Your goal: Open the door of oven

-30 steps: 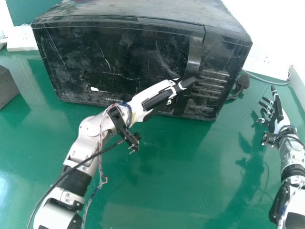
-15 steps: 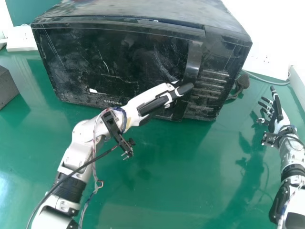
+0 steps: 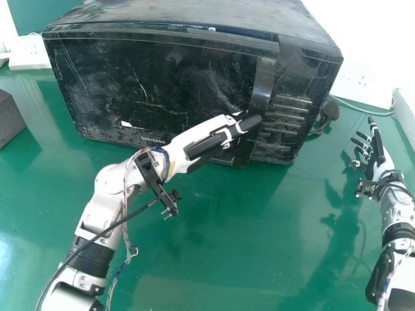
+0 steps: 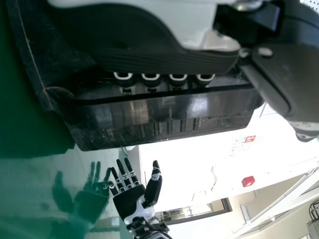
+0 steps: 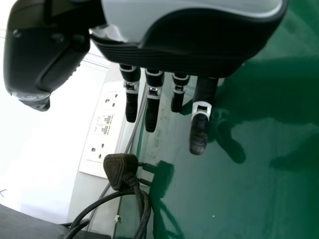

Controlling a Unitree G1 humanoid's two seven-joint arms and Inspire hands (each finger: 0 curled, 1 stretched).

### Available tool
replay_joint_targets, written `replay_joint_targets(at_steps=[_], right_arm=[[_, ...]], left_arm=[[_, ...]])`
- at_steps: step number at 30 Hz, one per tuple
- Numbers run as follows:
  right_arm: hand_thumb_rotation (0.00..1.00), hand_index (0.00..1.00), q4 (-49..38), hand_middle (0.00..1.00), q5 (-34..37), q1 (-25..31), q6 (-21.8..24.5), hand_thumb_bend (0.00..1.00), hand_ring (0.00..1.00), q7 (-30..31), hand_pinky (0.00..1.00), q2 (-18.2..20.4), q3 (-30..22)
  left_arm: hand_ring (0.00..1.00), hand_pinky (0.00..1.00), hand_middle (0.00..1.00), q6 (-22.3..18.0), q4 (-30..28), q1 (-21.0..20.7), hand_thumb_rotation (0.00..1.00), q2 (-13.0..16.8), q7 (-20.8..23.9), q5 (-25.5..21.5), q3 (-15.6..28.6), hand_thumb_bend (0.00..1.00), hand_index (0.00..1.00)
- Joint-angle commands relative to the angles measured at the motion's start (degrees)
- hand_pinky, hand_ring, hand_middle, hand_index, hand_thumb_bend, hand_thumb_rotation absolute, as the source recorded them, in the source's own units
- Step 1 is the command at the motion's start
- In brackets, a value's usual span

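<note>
"Head view: how's the oven (image 3: 311,26), far side of the desk (image 3: 240,246)?"
"Door's (image 3: 168,84) top gap has widened! Left hand (image 3: 200,135) has drawn nearer, fingers (image 4: 151,81) apart behind the handle (image 3: 262,87). Right hand (image 3: 377,165): spread, at right!"

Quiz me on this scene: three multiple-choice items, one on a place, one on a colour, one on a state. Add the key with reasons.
1. Where is the left hand?
A) On the tabletop
B) On a wall socket
C) At the door handle

2. What colour is the tabletop?
A) Green
B) White
C) Red

3. How is the black plug?
A) Pushed into a socket
B) Out of any socket
C) Held in the right hand

Key:
1 C: the head view shows the hand reaching the handle's strip.
2 A: green shows all around the arms.
3 B: its prongs stick out bare.
</note>
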Motion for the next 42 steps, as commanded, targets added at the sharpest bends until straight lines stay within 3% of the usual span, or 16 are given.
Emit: replay_joint_targets(at_steps=[1, 10, 14, 19, 22, 28, 33, 35, 38, 42], right_arm=[[1.00, 0.86, 2.0, 0.80, -0.5, 3.1, 2.6, 0.86, 0.69, 0.2, 0.62, 1.6, 0.3], [1.00, 0.84, 2.2, 0.82, -0.3, 3.2, 2.8, 0.84, 0.62, 0.9, 0.46, 1.4, -0.1], [1.00, 0.87, 2.2, 0.83, -0.7, 3.0, 3.1, 0.81, 0.65, 0.6, 0.51, 1.4, 0.3], [1.00, 0.83, 2.1, 0.81, -0.6, 3.1, 2.7, 0.83, 0.63, 0.9, 0.46, 1.4, 0.2], [1.00, 0.86, 2.2, 0.82, -0.5, 3.2, 2.8, 0.84, 0.64, 1.0, 0.49, 1.4, 0.1], [1.00, 0.88, 2.2, 0.83, -0.7, 3.1, 2.9, 0.82, 0.64, 0.9, 0.46, 1.4, 0.4], [1.00, 0.88, 2.3, 0.83, -0.7, 3.3, 2.7, 0.80, 0.66, 0.7, 0.48, 1.4, 0.2], [1.00, 0.86, 2.3, 0.82, -0.7, 3.3, 2.7, 0.81, 0.64, 0.7, 0.47, 1.3, 0.2], [1.00, 0.87, 2.3, 0.84, -0.9, 3.2, 2.9, 0.83, 0.71, 0.8, 0.54, 1.3, 0.5], [1.00, 0.88, 2.2, 0.84, -0.6, 3.3, 2.7, 0.80, 0.69, 1.1, 0.53, 1.4, 0.2]], left_arm=[[0.96, 0.75, 1.00, -0.4, -1.7, 1.4, 0.93, -0.5, -0.7, -1.4, -0.7, 1.00, 1.00], [0.95, 0.71, 1.00, -1.4, -1.2, 1.4, 0.93, -0.6, -2.0, -2.3, -0.9, 1.00, 1.00], [0.88, 0.66, 0.99, -1.1, -1.3, 1.3, 0.93, -0.8, -2.3, -2.6, -1.0, 1.00, 1.00], [0.80, 0.58, 0.97, -1.8, -1.1, 1.4, 0.93, -0.8, -2.9, -2.9, -1.0, 0.99, 1.00], [0.76, 0.55, 0.96, -1.8, -1.3, 1.5, 0.94, -0.9, -2.7, -2.7, -1.1, 0.99, 1.00], [0.71, 0.51, 0.93, -1.5, -1.3, 1.4, 0.93, -1.0, -1.2, -1.7, -1.3, 1.00, 1.00], [0.70, 0.48, 0.90, -1.7, -0.6, 1.2, 0.92, -1.2, -1.3, -2.3, -1.2, 0.99, 1.00], [0.69, 0.47, 0.87, -2.1, -0.4, 1.2, 0.92, -1.2, -1.1, -2.1, -1.2, 1.00, 0.99], [0.67, 0.45, 0.82, -2.8, -0.1, 1.3, 0.92, -1.2, -1.2, -2.1, -1.1, 0.99, 0.98], [0.63, 0.44, 0.69, -2.9, -0.6, 1.5, 0.92, -1.2, -1.5, -2.5, -1.1, 0.98, 0.85]])
